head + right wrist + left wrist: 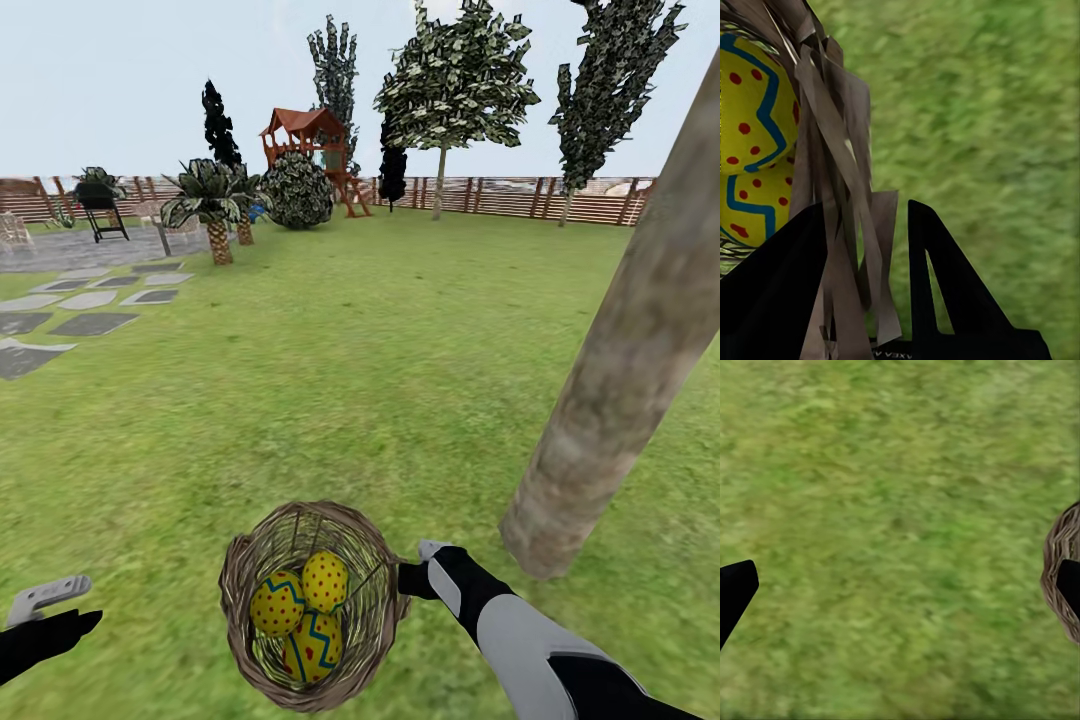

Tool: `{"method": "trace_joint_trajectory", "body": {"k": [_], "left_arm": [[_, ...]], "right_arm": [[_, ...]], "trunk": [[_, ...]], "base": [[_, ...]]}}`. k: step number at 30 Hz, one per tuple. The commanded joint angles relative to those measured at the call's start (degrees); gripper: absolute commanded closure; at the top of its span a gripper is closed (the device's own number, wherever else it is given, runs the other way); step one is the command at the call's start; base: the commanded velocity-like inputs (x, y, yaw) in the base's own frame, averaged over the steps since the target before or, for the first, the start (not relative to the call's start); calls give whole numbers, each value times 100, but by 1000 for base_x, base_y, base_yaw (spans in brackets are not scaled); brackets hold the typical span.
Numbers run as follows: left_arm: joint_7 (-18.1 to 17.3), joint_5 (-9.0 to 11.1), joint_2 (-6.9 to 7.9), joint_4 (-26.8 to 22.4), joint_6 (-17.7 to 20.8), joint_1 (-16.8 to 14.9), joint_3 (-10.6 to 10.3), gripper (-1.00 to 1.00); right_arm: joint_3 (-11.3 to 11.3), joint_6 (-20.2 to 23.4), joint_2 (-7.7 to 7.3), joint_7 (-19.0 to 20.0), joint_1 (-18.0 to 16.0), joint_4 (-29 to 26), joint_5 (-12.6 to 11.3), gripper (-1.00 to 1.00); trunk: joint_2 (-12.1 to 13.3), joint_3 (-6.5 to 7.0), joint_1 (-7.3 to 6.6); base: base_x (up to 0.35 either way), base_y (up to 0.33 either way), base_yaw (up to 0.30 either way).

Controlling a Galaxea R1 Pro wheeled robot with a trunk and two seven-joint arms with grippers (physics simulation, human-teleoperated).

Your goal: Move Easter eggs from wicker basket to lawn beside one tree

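Note:
The wicker basket (310, 600) is held up above the lawn, low in the head view, tipped so its opening faces me. Three yellow Easter eggs lie inside it: one at the left (277, 605), one higher up (326, 580), one at the bottom (313, 645). My right gripper (405, 578) is shut on the basket's rim (840, 150), one finger (772, 292) inside and the other finger (945, 285) outside; two eggs (754, 112) show beside it. The left gripper (50, 605) hangs open over grass (907, 574), the basket's edge (1057, 547) near one fingertip. A thick grey-tan tree trunk (620, 370) rises just right of the basket.
Grey paving stones (80, 310) lie at the far left. A short palm (212, 215), a round bush (298, 190), a wooden playset (305, 135), dark columnar trees and a leafy tree (450, 90) stand far back along the slat fence (500, 195). Open grass stretches between.

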Motion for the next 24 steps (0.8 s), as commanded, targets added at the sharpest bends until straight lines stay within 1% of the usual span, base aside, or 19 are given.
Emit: {"method": "trace_joint_trajectory", "body": {"k": [1, 24], "left_arm": [[21, 44, 1, -5, 28, -4, 3, -100], [28, 44, 1, -5, 28, -4, 3, -100]], "right_arm": [[-61, 24, 5, -24, -3, -13, -91, 100], [-61, 24, 5, -24, -3, -13, -91, 100]], "trunk": [[-47, -25, 23], [-969, -438, 528]], "base": [[0, 0, 0], [0, 0, 0]]}}
